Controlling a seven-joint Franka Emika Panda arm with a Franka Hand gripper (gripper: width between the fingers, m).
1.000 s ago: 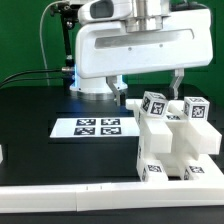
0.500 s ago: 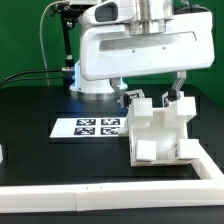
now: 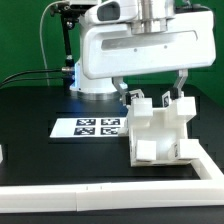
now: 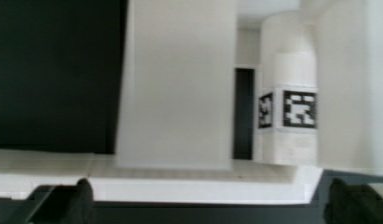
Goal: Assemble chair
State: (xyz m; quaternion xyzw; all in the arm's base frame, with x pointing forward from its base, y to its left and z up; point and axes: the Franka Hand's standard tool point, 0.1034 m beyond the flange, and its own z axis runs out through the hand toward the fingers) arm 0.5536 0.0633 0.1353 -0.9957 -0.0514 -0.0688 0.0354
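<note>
The partly built white chair (image 3: 160, 130) lies on the black table at the exterior view's right. My gripper (image 3: 153, 97) hangs right above it, its two fingers (image 3: 127, 93) spread to either side of the chair's upper parts. In the wrist view a broad white panel (image 4: 179, 90) and a white post with a marker tag (image 4: 289, 100) run away from the gripper (image 4: 209, 205). A white edge (image 4: 206, 178) lies between the dark fingertips (image 4: 60, 203). A small gap shows at one fingertip. The gripper is open and grips nothing.
The marker board (image 3: 95, 127) lies on the table to the exterior view's left of the chair. A long white rail (image 3: 100, 200) runs along the table's front edge. A small white piece (image 3: 2, 155) shows at the left edge. The arm's base (image 3: 95, 85) stands behind.
One second ago the chair loomed larger at the front right with its tags facing the camera. It now lies farther back under the gripper. My gripper has moved slightly sideways in the last half second.
</note>
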